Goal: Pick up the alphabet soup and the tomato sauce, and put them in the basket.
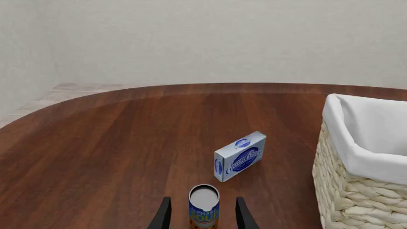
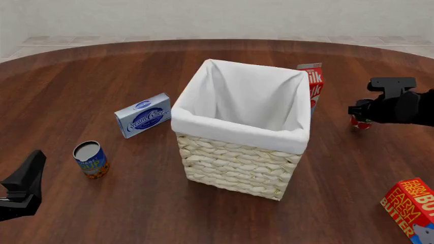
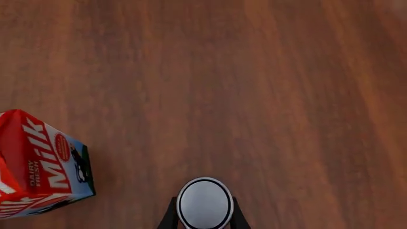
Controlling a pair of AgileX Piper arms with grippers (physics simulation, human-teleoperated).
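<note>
On my left, the alphabet soup [image 2: 91, 159] stands upright on the tabletop [image 2: 101, 81], well to the left of the basket [image 2: 239, 152], and my left gripper [image 1: 202, 217] has its fingers [image 1: 161, 215] spread apart in line with the can but still short of it. If I close off-centre, one finger could strike first and tip or skid the can toward the cream cheese box [image 2: 143, 115] just beyond it. The basket is tall, so a low carry would knock the can against the white liner [image 2: 237, 129] or shove the whole basket aside. On my right, the tomato sauce [image 3: 204, 202] stands beyond the basket's right side, near the milk carton [image 2: 311, 84], and my right gripper [image 3: 203, 217] has fingers pressed close against the can's sides; I judge them clamped on it, though the front view hides most of the can behind the arm. A shallow hold could let it slip on the lift, and swinging left too soon could topple the milk carton. The butter box [image 2: 411, 207] lies clear of both paths.
</note>
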